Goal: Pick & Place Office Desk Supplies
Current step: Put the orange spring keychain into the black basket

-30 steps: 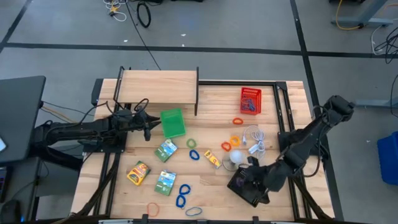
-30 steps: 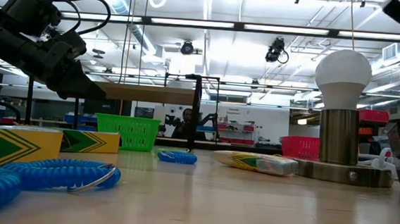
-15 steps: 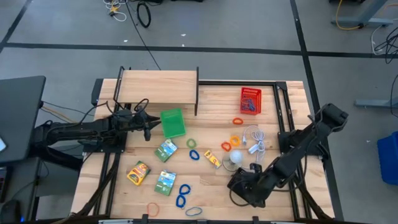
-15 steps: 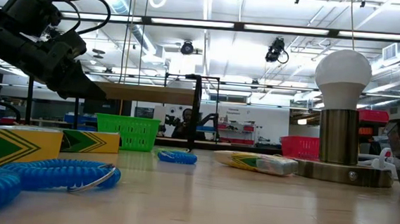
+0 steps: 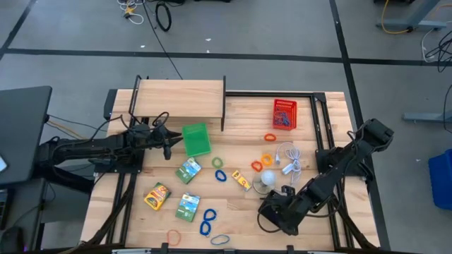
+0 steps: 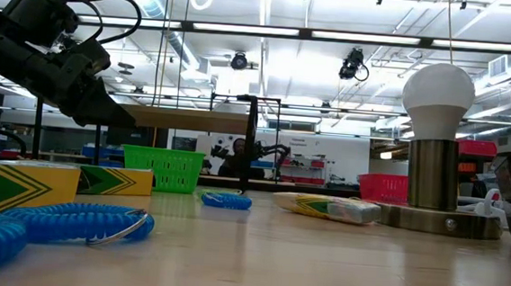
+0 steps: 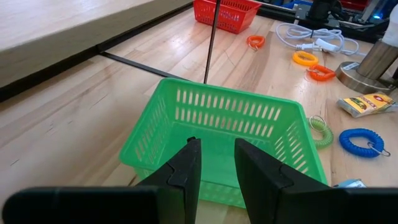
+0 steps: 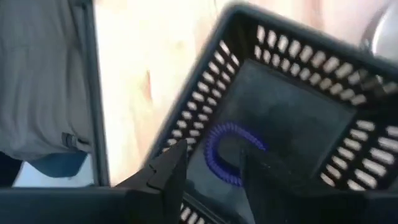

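My right gripper (image 5: 277,212) (image 8: 213,151) hangs open, pointing steeply down into a black mesh basket (image 8: 283,34) near the table's near right corner. A purple coiled loop (image 8: 231,129) lies on that basket's floor, just beyond the fingertips. My left gripper (image 5: 169,146) (image 7: 216,146) waits at the table's left, its fingers a little apart, aimed at the green basket (image 7: 217,124). Blue loops (image 5: 207,220), orange loops (image 5: 263,162), printed packets (image 5: 188,170) and a small yellow piece (image 5: 241,180) lie flat on the wood.
A wooden shelf (image 5: 179,99) stands at the far left and a red basket (image 5: 284,114) at the far right. A white ball-shaped lamp (image 5: 268,178) with its white cord (image 5: 289,159) stands close to my right arm. A green loop, a blue loop and the small yellow piece lie between the packets and the lamp.
My right gripper has sunk toward the black basket and tipped more steeply down, rolling a little. The purple thing seen a second ago at the low view's upper right corner has dropped out of that view.
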You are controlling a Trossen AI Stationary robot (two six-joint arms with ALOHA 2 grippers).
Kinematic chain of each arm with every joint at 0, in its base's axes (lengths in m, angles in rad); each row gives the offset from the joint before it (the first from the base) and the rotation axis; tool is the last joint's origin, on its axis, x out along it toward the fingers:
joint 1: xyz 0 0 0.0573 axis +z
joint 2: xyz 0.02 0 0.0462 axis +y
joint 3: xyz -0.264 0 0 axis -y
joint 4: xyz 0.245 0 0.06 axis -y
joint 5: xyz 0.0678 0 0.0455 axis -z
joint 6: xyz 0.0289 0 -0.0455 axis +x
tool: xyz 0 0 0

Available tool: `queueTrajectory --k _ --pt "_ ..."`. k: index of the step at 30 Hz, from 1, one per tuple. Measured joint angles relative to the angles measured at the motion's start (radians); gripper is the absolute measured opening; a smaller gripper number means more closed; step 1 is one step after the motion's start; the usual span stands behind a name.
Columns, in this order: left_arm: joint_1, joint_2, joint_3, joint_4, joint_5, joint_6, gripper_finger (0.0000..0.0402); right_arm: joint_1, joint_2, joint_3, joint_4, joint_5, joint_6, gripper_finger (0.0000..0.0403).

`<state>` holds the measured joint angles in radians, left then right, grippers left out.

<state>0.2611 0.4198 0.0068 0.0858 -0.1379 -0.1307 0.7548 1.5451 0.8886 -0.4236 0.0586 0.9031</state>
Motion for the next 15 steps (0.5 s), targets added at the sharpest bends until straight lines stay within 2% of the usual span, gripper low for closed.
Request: queueTrajectory --k 6,15 --pt "0.0 0.0 0.0 0.0 0.0 0.0 0.0104 -0.035 -0.001 0.057 0.053 0.043 -0.122 0.0153" --pt "0.0 0.0 0.0 0.0 0.0 0.0 0.0104 -0.138 -0.002 0.223 0.01 0.176 -0.501 0.0151"
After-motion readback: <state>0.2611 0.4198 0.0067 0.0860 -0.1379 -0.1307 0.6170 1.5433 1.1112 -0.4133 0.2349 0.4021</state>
